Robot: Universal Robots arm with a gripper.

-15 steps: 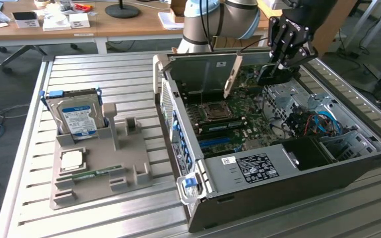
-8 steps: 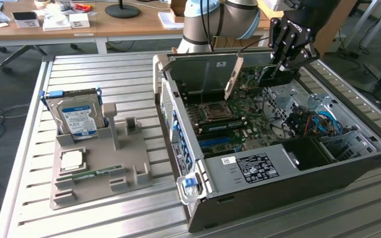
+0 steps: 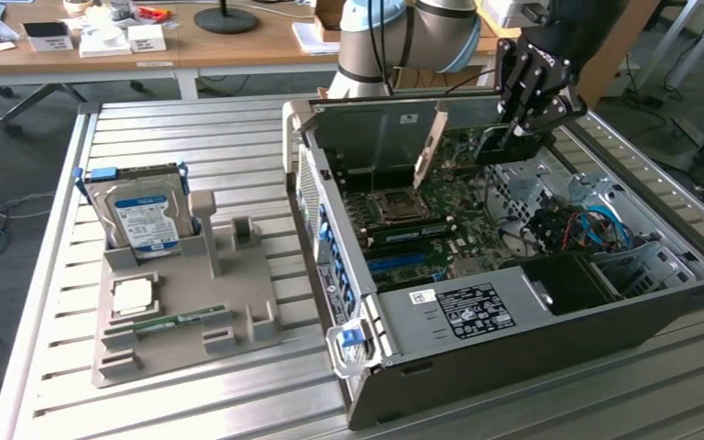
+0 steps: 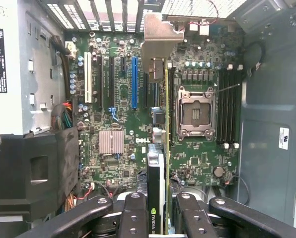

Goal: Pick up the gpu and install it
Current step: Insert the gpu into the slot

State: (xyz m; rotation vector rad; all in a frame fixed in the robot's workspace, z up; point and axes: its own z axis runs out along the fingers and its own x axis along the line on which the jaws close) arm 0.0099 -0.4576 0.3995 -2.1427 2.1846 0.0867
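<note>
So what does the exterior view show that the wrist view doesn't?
Exterior view: a silver hard drive with blue-white label and a narrow green memory stick, both sitting in a grey holder tray beside the open dark computer case. Wrist view: a finned silver heatsink and a white expansion slot. Both: the gripper closed on the thin dark gpu card, held on edge over the green motherboard with its square metal processor socket.

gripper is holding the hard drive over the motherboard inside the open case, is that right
No: the gripper is shut on the gpu, not the hard drive, over the motherboard inside the open case; the wrist view shows it. The hard drive stands in the grey holder outside the case.
</note>
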